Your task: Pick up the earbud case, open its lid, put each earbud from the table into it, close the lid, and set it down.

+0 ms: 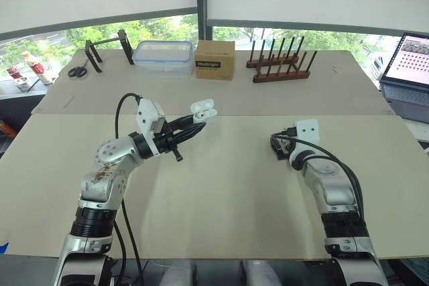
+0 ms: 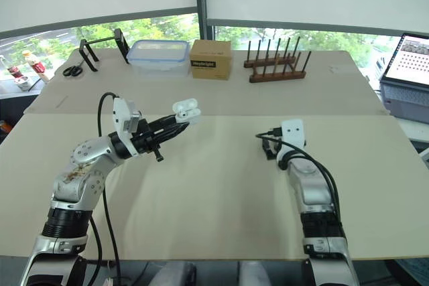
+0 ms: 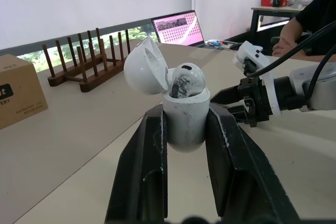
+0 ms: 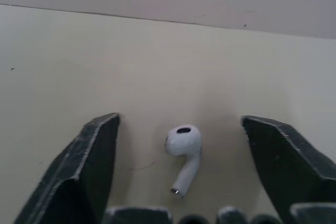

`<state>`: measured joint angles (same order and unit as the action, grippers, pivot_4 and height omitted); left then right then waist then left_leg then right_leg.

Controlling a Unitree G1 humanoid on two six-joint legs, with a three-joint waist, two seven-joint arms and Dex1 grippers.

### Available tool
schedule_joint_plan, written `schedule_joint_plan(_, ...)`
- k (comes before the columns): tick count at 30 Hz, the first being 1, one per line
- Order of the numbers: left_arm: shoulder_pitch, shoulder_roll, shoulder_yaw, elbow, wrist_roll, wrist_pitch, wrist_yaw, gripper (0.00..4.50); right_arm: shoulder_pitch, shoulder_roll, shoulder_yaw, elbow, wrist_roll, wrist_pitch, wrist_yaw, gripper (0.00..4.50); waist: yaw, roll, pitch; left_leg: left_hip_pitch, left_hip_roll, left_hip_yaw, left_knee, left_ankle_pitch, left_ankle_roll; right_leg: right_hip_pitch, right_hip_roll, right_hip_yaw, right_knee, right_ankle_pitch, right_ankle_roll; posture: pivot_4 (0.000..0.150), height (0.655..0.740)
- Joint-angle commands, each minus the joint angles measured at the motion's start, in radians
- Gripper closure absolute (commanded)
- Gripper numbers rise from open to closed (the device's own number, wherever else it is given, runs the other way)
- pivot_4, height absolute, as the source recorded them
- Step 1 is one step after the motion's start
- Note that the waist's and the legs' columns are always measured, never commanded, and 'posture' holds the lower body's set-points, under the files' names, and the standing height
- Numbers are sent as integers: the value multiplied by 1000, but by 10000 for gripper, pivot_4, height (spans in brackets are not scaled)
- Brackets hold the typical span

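— Location of the earbud case (image 3: 185,116)?
— Pinched upright between both fingers of the left gripper (image 1: 198,120), off the table (image 1: 228,192). Hinged open at the lid (image 3: 144,66). Loaded with one earbud (image 3: 185,80).
— Pose of the left arm?
— Bent at the elbow, forearm raised, reaching toward 2 o'clock, up to the table's middle seam.
— Position of the second earbud (image 4: 184,142)?
— Flat on the table, between the spread fingers of the right gripper (image 1: 276,145). Touching neither finger.
— Pose of the right arm?
— Stretched forward and low over the table, gripper turned toward 10 o'clock. Gripping nothing.
— Case relative to that gripper?
— Well apart, at roughly 10 o'clock from it.
— Remainder of the scene?
— Ranged along the far part of the table: scissors (image 1: 78,70) at 10 o'clock, clear plastic container (image 1: 163,55) at 11, cardboard box (image 1: 214,59) at 12, wooden rack (image 1: 280,61) at 1. Beyond the table's right edge, at 2 o'clock: laptop (image 1: 412,58), screen lit.
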<state>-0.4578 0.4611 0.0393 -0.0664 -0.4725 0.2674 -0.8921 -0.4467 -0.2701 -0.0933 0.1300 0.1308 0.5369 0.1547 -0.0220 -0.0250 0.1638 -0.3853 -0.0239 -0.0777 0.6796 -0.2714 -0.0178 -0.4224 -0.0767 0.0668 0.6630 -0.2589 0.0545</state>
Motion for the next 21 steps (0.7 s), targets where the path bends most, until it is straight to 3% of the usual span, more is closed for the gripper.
schedule_joint_plan(1, -7, 5, 7, -43, -8, 2, 4, 39829, 24, 19, -26, -46, 16, 54, -21, 18773, 0, 0, 0, 0, 0, 0, 0, 0, 0, 0, 0, 0, 0, 0, 0, 1500, 7400)
schedule_joint_plan(8, -2, 3, 6, -52, -10, 6, 12, 39829, 58, -1, 30, -144, 25, 118, 51, 41975, -7, 0, 0, 0, 0, 0, 0, 0, 0, 0, 0, 0, 0, 0, 0, 1500, 7400)
schedule_joint_plan(14, 25, 9, 17, -86, -18, 23, 26, 39828, 91, -231, 153, -338, 78, 79, 418, 42001, -16, 0, 0, -1, 0, 0, 0, 0, 0, 0, 0, 0, 0, 0, 0, 1500, 7400)
schedule_joint_plan(21, 72, 9, 21, -145, -26, 47, 44, 39828, 186, -587, 166, -359, 139, -285, 952, 42002, -15, 0, 0, 0, 0, 0, 0, 0, 1, 4, 0, -2, -6, 0, 0, 1500, 7400)
